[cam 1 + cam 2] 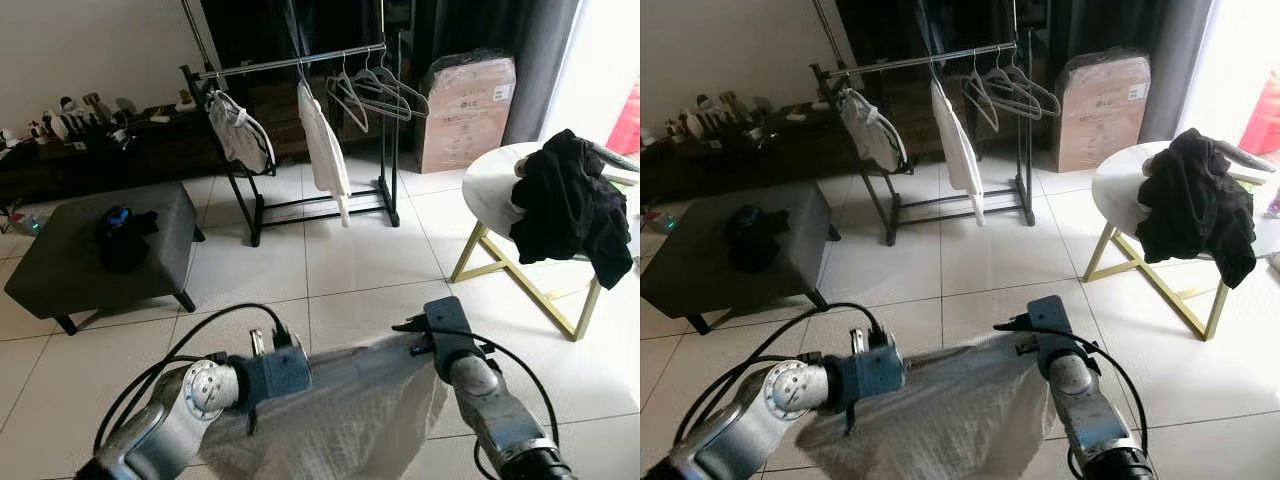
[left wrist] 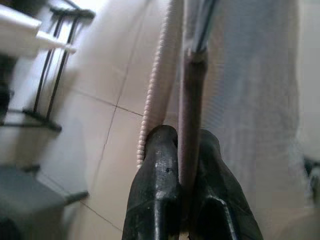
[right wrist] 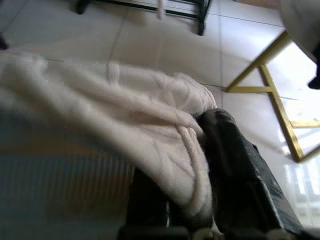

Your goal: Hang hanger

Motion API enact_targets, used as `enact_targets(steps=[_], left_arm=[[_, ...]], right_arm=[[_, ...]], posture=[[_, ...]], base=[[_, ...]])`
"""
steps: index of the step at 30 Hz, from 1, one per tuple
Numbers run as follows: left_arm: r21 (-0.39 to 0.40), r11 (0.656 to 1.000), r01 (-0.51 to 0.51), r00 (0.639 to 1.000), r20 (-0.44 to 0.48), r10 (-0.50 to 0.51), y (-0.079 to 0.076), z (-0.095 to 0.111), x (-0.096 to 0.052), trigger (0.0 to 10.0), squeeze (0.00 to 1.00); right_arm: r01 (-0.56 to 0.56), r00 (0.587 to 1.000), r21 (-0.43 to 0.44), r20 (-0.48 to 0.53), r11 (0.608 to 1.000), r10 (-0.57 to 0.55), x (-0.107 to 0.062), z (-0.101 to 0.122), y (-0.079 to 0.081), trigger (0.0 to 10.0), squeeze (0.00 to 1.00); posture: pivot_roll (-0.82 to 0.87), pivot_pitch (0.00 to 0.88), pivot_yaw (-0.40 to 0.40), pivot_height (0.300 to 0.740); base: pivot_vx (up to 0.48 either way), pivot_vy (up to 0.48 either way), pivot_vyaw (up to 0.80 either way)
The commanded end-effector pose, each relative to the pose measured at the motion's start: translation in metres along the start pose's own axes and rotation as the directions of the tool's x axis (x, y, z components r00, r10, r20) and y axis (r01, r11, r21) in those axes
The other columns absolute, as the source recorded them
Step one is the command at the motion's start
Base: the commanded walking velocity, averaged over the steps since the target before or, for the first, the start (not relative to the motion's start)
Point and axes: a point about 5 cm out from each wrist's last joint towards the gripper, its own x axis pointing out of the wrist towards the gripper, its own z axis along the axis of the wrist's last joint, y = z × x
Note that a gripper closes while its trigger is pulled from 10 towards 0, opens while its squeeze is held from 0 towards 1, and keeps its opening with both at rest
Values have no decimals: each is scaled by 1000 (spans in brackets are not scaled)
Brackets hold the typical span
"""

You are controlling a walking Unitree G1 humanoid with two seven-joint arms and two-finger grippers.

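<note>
The left claw (image 2: 177, 150) is clamping a hanger (image 2: 190, 110) inside a white knitted garment (image 1: 340, 410). The right claw (image 3: 200, 150) is pinching the garment's other edge, above the tiled floor (image 1: 350, 260) before the clothes rack (image 1: 300, 62).

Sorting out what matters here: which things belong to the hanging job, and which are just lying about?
Job: white garment held by left gripper and right gripper; clothes rack.
Lying about: black clothes on round table; ottoman; cardboard box.
</note>
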Motion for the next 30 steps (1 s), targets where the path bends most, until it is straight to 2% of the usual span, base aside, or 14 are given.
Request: enact_targets(steps=[1,2,3,4,6,9,11,17,18,19,20,24,25,30], left_arm=[[-133,973,-186,956,-252,149,29,-51,-17,10000,0],[-220,958,-181,970,-203,137,28,-42,-14,10000,0],[-255,951,-172,975,-183,127,27,-38,-13,10000,0],[-255,951,-172,975,-183,127,27,-38,-13,10000,0],[-314,942,-114,988,-134,74,22,-30,-11,10000,0],[-336,938,-89,993,-103,57,19,-26,-9,10000,0],[-386,922,-29,999,-37,16,15,-17,-8,10000,0],[-395,917,52,999,4,-54,10,-10,-9,10000,0],[-393,917,64,998,8,-67,7,-9,-9,10000,0],[-393,917,64,998,8,-67,7,-9,-9,10000,0],[-392,917,71,997,9,-74,6,-9,-9,10000,0],[-394,915,87,996,14,-89,6,-8,-9,10000,0],[-392,915,94,995,16,-95,5,-8,-10,10000,0],[-384,917,110,994,18,-111,5,-8,-11,10000,0]], right_arm=[[48,998,-24,-40,999,-49,-4,-9,-25,0,0],[-36,998,-64,-49,997,33,-5,-11,-13,0,0],[-69,997,-81,-52,994,65,-5,-12,-9,0,0],[-69,997,-81,-52,994,65,-5,-12,-9,0,0],[-113,992,-95,-61,989,107,-6,-15,-3,0,0],[-155,986,-115,-78,981,146,-7,-17,1,0,0],[-290,955,-171,-117,942,273,-12,-22,14,0,0],[-288,956,-157,-104,945,274,-11,-19,17,0,0],[-294,955,-144,-95,945,282,-11,-17,19,4863,757],[-294,955,-144,-95,945,282,-11,-17,19,4863,757],[-301,953,-134,-87,944,291,-11,-15,21,10000,1000],[-320,947,-141,-92,937,309,-12,-13,21,10000,1000],[-331,943,-144,-93,933,320,-13,-14,22,10000,20],[-404,914,-162,-105,900,392,-17,-15,31,10000,0]], posture=[[-104,61,146,740],[-104,61,146,740],[-104,61,146,740],[-104,61,146,740],[-106,62,145,740],[-108,62,145,740],[-110,60,145,740],[-107,58,146,740],[-107,58,146,740],[-107,58,146,740],[-107,57,147,740],[-107,56,147,740],[-107,56,147,740],[-110,54,151,740]], base=[[0,0,0],[0,0,0],[0,0,0],[0,0,0],[0,0,0],[0,0,0],[0,0,0],[0,0,0],[0,0,0],[0,0,0],[0,0,0],[0,0,0],[0,0,0],[0,0,0]])
